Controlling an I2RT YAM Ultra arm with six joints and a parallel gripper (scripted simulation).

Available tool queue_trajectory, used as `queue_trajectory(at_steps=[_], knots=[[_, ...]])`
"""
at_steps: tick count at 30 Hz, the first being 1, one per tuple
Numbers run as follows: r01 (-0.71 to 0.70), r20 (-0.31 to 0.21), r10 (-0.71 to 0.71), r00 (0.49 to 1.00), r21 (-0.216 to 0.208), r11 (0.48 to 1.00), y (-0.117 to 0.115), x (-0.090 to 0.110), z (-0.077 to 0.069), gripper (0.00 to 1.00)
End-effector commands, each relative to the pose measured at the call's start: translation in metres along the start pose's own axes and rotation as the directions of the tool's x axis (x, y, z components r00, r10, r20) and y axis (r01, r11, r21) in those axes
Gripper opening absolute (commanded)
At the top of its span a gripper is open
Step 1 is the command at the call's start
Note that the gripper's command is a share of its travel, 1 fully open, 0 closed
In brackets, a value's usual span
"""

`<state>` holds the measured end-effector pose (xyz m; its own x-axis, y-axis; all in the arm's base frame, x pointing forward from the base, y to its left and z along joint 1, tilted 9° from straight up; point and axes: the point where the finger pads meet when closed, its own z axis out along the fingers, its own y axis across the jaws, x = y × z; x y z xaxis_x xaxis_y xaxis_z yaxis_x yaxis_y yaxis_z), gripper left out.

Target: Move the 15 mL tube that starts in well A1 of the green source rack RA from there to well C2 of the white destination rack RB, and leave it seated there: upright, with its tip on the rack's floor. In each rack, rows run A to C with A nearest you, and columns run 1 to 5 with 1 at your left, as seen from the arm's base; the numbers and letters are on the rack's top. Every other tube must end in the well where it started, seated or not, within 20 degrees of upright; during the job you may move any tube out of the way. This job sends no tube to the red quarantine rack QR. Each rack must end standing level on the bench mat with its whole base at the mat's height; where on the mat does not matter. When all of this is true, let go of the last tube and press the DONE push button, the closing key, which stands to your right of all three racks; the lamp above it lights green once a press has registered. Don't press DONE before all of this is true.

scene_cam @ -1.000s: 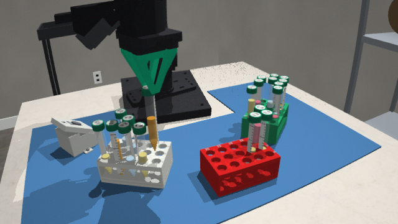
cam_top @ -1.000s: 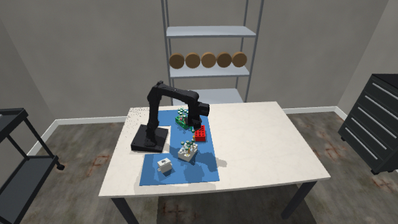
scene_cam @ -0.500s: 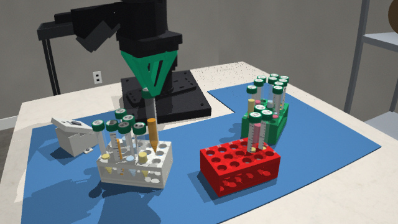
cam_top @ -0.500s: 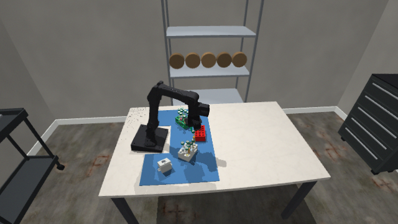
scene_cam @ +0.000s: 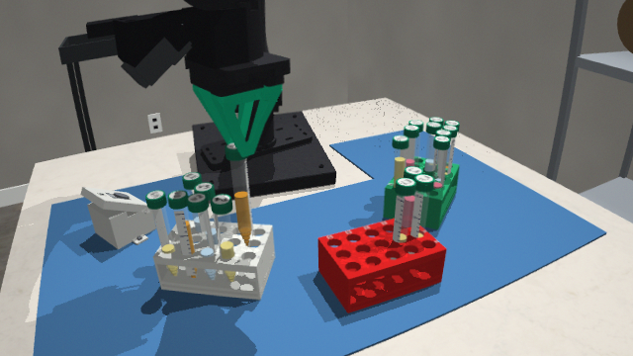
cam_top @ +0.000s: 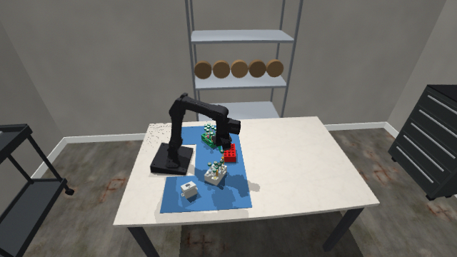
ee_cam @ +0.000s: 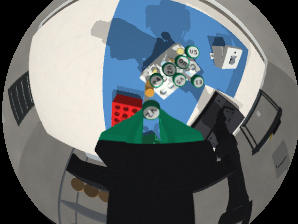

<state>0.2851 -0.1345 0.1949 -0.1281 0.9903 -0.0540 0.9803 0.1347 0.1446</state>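
The 15 mL tube [scene_cam: 241, 198] — orange-filled, upright — hangs with its tip just above the white rack RB [scene_cam: 257, 257]; over which well cannot be told. The gripper [scene_cam: 233, 148] is closed on its cap. RB stands on the blue mat [scene_cam: 495, 218] — red rack QR [scene_cam: 381, 269] and green rack RA [scene_cam: 440, 203] beside it.

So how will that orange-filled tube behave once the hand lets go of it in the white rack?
The tube is tall, thin and pointed, so it probably can't stand alone; it needs a well of the white rack. It looks stiff, hanging straight from the hand. The orange fill sits low, which likely helps it settle upright. If freed before it seats, it might lean toward neighbouring tubes.
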Motion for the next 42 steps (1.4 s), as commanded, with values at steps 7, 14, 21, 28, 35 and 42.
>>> queue_trajectory(at_steps=[7, 14, 21, 28, 35, 42], knots=[[0.001, 0.012, -0.001, 1.0, -0.015, 1.0, 0.002, -0.002, -0.001, 0.0], [0.001, 0.012, -0.001, 1.0, -0.015, 1.0, 0.002, -0.001, 0.001, 0.0], [0.001, 0.012, -0.001, 1.0, -0.015, 1.0, 0.003, -0.002, 0.003, 0.0], [0.001, 0.012, -0.001, 1.0, -0.015, 1.0, 0.003, -0.002, 0.005, 0.0], [0.001, 0.012, -0.001, 1.0, -0.015, 1.0, 0.003, -0.002, 0.007, 0.0], [0.001, 0.012, -0.001, 1.0, -0.015, 1.0, 0.003, -0.002, 0.009, 0.0]])
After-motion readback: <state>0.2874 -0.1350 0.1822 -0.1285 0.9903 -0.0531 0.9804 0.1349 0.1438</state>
